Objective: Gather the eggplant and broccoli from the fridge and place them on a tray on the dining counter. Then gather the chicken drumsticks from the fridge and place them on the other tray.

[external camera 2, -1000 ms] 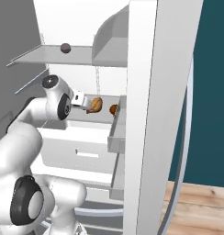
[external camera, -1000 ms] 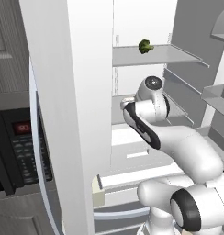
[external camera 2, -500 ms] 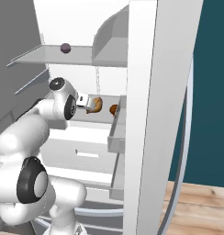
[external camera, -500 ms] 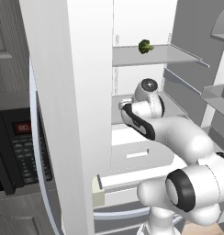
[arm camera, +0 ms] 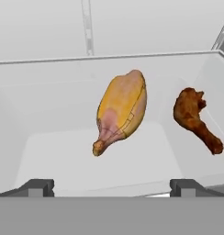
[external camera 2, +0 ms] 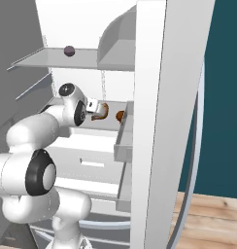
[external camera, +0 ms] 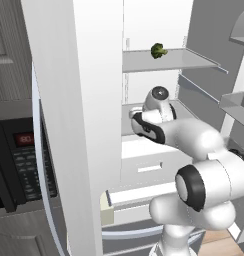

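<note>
- Fridge [external camera: 94, 100] open; white arm [external camera: 194, 140] reaches into the middle level, above the drawers [external camera: 149, 167].
- Gripper [arm camera: 111, 186] open wide, nothing held; both fingertips [arm camera: 38, 186] low in the hand view, well apart, touching neither drumstick.
- Pale yellow drumstick [arm camera: 122, 110] lies on the white middle shelf [arm camera: 49, 151], centred between the fingertips and beyond them; fat end away from the camera, bone end toward it.
- Dark brown drumstick [arm camera: 194, 117] lies beside the pale one, to its right in the hand view, apart from it, not touching; bone end points lower right, near the shelf's side wall.
- Right base view: gripper [external camera 2: 93, 106] pointing at a brown drumstick [external camera 2: 102, 111], second one [external camera 2: 120, 115] past it, partly hidden by the door bin [external camera 2: 124, 141].
- Broccoli [external camera: 158, 50] sits on the upper glass shelf [external camera: 169, 60], left base view, above the arm's wrist, well clear of the gripper.
- Small dark purple thing, likely the eggplant [external camera 2: 69, 50], on the same upper shelf in the right base view; too small to be certain.
- Microwave [external camera: 24, 165] with a red display at left of the left base view, beside the fridge door.
- Wood floor [external camera 2: 208, 219] and teal wall [external camera 2: 222, 97] at right in the right base view.
</note>
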You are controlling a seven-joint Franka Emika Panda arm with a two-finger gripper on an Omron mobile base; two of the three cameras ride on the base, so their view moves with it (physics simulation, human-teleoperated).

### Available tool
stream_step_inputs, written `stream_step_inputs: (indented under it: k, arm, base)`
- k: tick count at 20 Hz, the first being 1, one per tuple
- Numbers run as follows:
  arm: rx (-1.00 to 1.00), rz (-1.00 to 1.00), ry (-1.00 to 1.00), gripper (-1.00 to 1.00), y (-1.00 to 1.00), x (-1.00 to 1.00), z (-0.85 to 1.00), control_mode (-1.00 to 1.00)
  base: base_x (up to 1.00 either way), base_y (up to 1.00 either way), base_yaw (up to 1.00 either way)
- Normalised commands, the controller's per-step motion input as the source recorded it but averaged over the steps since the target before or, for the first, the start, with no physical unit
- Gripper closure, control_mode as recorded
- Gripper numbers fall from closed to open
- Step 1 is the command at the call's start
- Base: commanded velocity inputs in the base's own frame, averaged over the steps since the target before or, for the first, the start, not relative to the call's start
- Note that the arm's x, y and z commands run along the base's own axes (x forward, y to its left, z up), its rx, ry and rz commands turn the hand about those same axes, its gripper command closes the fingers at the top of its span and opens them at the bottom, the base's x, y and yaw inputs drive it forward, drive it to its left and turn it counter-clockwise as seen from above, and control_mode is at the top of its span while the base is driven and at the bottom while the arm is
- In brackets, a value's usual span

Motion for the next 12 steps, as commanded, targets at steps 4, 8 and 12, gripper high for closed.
stream_step_inputs:
  k: [4, 8, 12]
  arm:
    - [0.00, -0.02, 0.00, -1.00, 0.00, 0.40, -0.06, -1.00]
    - [0.00, -0.01, 0.00, -1.00, 0.00, 0.34, -0.12, -1.00]
    - [0.00, -0.01, 0.00, -1.00, 0.00, 0.31, -0.17, -1.00]
  base:
    - [0.00, 0.00, 0.00]
    - [0.00, 0.00, 0.00]
    - [0.00, 0.00, 0.00]
